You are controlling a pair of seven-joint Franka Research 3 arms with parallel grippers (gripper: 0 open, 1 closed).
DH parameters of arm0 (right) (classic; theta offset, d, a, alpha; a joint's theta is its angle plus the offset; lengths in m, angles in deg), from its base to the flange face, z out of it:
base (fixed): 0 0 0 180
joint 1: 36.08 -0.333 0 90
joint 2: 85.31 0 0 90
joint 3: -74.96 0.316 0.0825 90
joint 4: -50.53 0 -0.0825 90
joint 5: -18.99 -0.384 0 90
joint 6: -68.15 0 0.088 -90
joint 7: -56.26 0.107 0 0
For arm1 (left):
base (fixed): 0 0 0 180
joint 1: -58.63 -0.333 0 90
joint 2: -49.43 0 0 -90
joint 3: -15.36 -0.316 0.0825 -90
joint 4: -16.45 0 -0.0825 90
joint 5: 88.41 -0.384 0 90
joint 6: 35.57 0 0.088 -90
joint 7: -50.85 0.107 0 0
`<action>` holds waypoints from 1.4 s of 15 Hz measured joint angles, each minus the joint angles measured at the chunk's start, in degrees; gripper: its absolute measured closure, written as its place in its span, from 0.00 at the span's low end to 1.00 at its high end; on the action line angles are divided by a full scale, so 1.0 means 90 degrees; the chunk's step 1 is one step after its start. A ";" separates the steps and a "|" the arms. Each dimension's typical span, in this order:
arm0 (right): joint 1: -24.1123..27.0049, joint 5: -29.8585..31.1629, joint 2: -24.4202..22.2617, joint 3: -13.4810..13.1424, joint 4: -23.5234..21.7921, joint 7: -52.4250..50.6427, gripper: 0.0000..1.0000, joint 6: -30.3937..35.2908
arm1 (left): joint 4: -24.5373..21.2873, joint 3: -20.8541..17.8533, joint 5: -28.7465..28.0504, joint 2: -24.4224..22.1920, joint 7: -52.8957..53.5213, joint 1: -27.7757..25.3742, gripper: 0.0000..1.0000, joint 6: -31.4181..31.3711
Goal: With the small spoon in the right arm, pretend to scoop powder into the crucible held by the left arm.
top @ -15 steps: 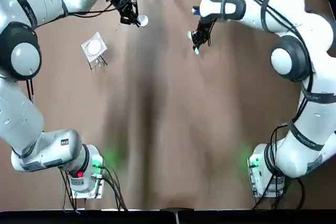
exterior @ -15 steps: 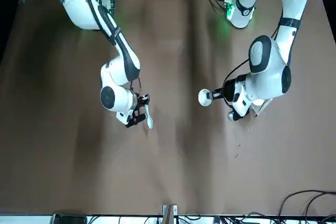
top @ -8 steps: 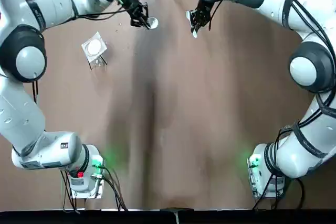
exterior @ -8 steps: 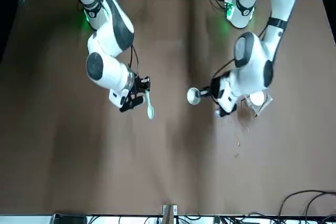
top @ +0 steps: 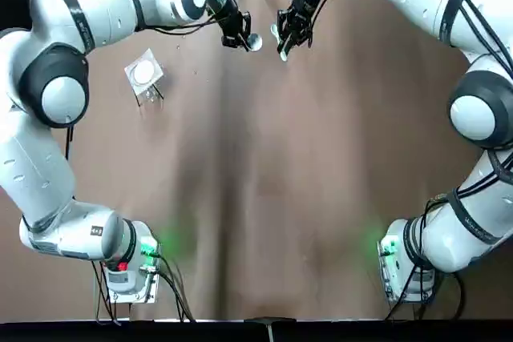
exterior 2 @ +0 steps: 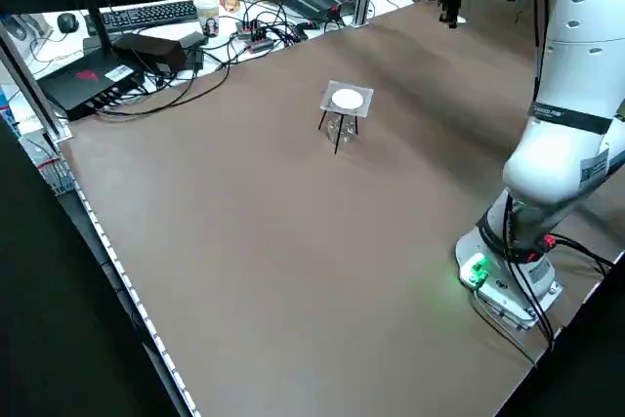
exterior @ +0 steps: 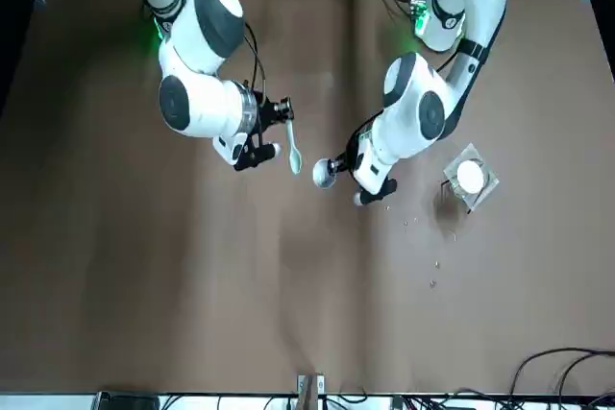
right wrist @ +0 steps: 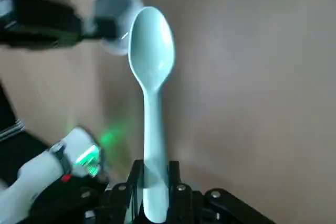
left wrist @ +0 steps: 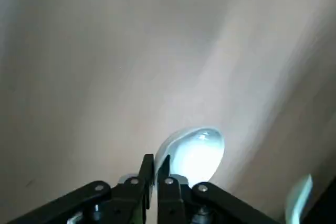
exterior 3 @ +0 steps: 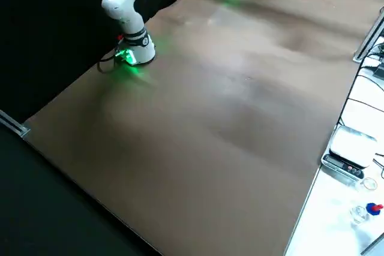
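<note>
White rounded left arm point(top: 36, 174) and right arm point(top: 489, 190), grey joint caps point(top: 62, 98), black cables point(top: 172, 298), green base lights point(top: 151, 247)

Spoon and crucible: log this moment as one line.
left gripper: shut on crucible | right gripper: shut on small spoon | spoon near crucible, apart

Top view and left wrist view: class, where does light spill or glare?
Top view: green glow spills on the table beside the left arm's base and the right arm's base. Left wrist view: the crucible glares white, detail washed out.
</note>
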 joint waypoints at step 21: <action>0.0074 -0.2592 0.0675 -0.0062 0.0119 0.1452 0.77 0.0335 | 0.0460 -0.0008 -0.0279 0.0245 -0.0792 0.0308 0.93 -0.0005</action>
